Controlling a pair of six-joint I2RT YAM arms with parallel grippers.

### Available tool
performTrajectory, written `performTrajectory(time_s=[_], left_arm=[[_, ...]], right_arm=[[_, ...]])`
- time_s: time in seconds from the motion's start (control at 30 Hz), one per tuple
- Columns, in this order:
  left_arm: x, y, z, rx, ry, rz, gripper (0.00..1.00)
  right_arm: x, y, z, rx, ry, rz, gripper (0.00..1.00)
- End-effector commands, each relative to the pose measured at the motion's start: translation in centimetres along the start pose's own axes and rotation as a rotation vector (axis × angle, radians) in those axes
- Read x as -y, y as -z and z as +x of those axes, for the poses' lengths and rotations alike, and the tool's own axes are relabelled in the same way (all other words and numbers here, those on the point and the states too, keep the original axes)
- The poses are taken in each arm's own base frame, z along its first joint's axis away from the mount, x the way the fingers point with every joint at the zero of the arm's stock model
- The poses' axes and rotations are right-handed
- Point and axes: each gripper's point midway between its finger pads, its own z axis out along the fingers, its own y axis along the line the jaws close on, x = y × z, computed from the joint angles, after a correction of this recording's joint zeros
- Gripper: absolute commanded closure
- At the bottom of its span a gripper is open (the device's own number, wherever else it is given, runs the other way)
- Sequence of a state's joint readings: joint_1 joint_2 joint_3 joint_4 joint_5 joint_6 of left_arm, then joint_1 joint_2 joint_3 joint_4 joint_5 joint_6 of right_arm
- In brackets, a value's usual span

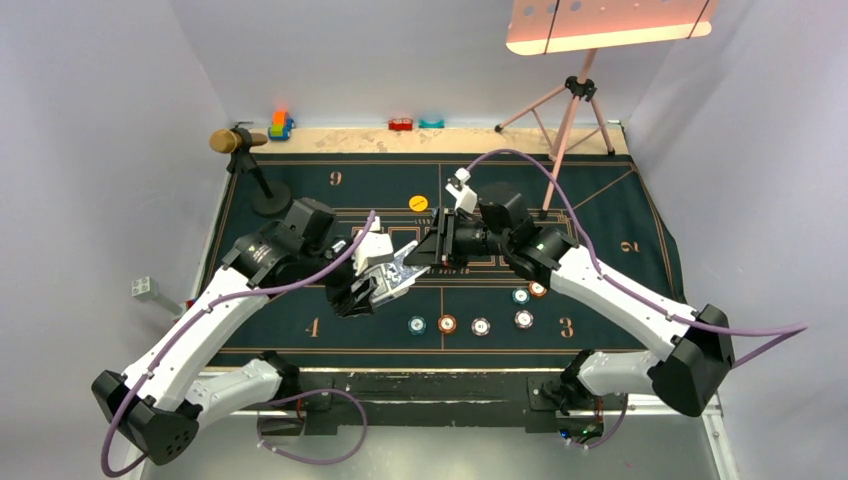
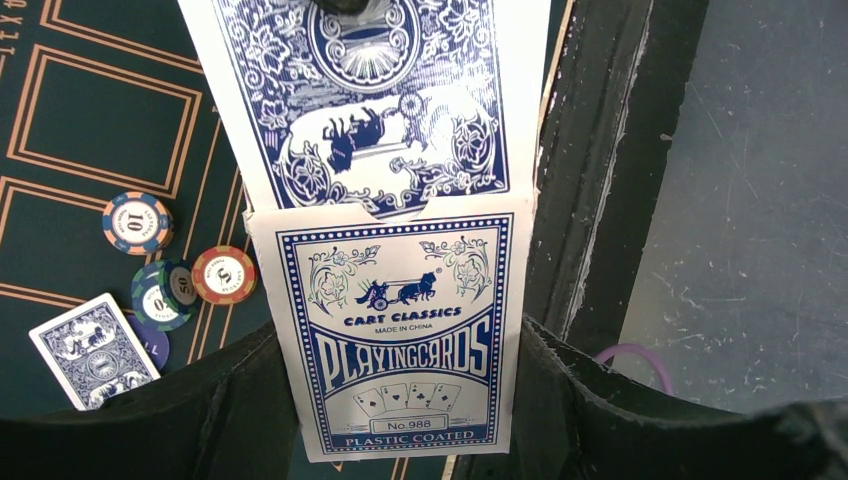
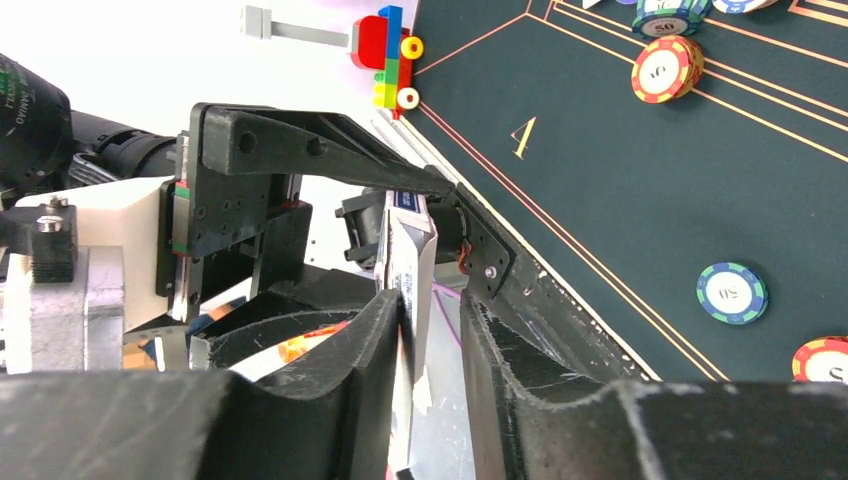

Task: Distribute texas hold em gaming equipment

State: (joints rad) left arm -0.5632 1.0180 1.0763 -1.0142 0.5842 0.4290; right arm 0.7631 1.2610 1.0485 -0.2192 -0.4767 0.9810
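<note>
A box (image 2: 400, 340) is pinched in the left pincer (image 2: 405, 400). A card (image 2: 370, 100) jutting beyond its fingertips stands between the right pincer's (image 3: 430, 330) jaws, which are slightly spread.

Pretty bright and even, soft shadows only. Blown-out pinkish glow off the light panel (image 1: 600, 25), upper right of top view. Washed-out white at upper left of right wrist view, blurry fingers (image 3: 330, 390) along bottom.

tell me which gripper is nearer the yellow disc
Right. The right gripper is just nearward of the yellow disc; the left gripper, shut on the card box, is farther toward the near-left.
</note>
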Motion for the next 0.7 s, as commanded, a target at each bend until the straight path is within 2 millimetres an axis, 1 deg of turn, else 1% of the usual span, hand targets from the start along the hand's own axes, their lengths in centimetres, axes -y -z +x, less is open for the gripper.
performTrajectory(time_s=[0.0,0.13,0.27,0.4,0.5,0.6,0.63,0.67], left_arm=[[0.5,0.6,-1.8,0.046,-0.02,0.021,0.58],[0.5,0.6,-1.7,0.041,-0.022,0.024,0.6],[0.6,0.6,-1.5,0.037,-0.022,0.026,0.6],[0.7,0.7,-1.6,0.038,-0.022,0.029,0.61],[0.7,0.7,-1.5,0.035,-0.02,0.03,0.62],[0.7,0.7,-1.3,0.031,-0.016,0.031,0.63],[0.8,0.7,-1.3,0.03,-0.018,0.032,0.63],[0.8,0.7,-1.3,0.028,-0.016,0.032,0.63]], right_arm=[[-0.8,1.1,-0.9,0.048,0.036,-0.017,0.71],[-0.7,1.3,-1.1,0.054,0.04,-0.009,0.75],[-0.6,1.9,-1.8,0.075,0.048,0.004,0.77],[-0.5,2.5,-2.3,0.091,0.055,0.012,0.81],[-0.6,2.9,-2.6,0.101,0.058,0.013,0.87],[-0.9,3.2,-2.9,0.11,0.058,0.01,0.95],[-1.0,3.4,-3.0,0.113,0.059,0.008,0.99],[-1.1,3.5,-3.2,0.118,0.058,0.006,1.0]])
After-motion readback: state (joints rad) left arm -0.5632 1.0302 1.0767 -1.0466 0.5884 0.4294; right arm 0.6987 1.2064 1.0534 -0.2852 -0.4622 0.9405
